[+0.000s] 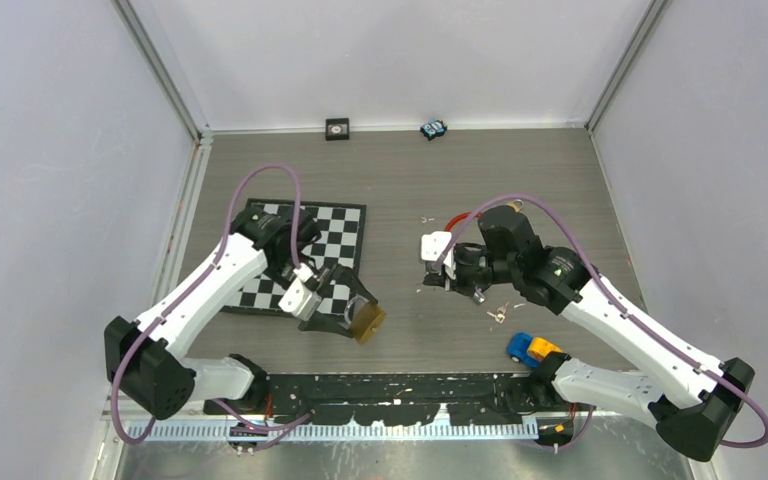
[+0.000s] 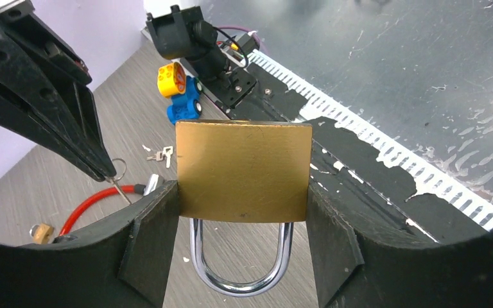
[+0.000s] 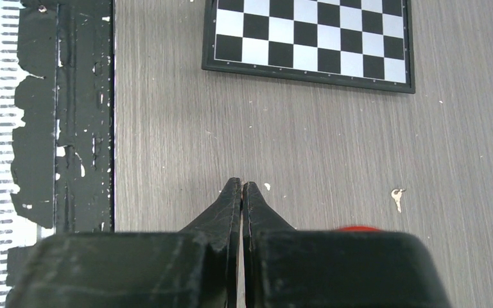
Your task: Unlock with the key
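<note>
Brass padlock, plain square body with light scuffs, clamped by its sides in the left gripper, just off the chessboard corner. Silver shackle, both legs seated. Over on the other side, right gripper pinched fully shut. Tiny keys loose on the table.

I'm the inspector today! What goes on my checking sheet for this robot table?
Surface: grey wood-look table, scuffed black strip at near edge.
Job's things: brass padlock; loose keys.
Clutter: chessboard, toy car, red cable.
Grippers: left gripper clamps the padlock; right gripper shut, key ring at its tip.
Cables: purple cable loops over each arm.
Surroundings: plain pale walls.
</note>
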